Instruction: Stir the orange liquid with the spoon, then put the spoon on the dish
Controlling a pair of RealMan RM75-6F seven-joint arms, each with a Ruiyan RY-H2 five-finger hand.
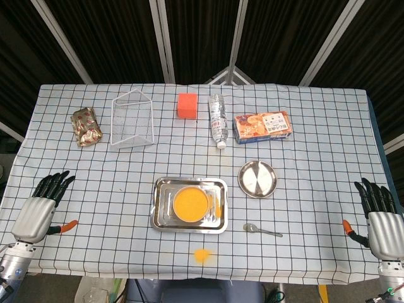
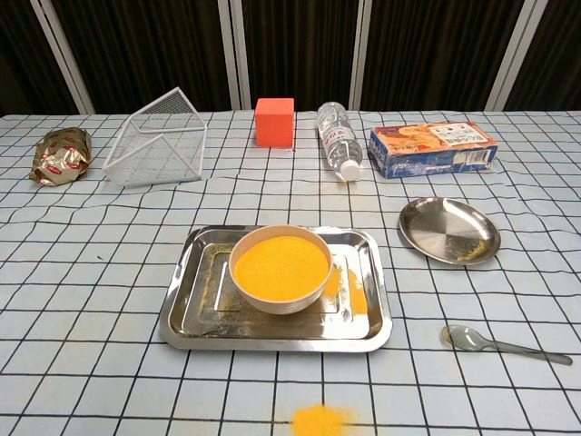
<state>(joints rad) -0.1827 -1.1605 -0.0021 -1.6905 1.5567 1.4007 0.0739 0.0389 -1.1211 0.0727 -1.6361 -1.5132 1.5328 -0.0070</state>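
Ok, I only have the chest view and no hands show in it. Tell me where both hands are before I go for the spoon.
Observer: In the head view the right hand hovers at the table's right edge, fingers spread, holding nothing, well right of the spoon.
Operator: Give me the left one too.
Observer: The left hand hovers at the near left corner, also open and empty, left of the tray.
Operator: Confirm nothing lies between the right hand and the spoon.
Observer: Only bare checked cloth there; the dish lies beyond the spoon.
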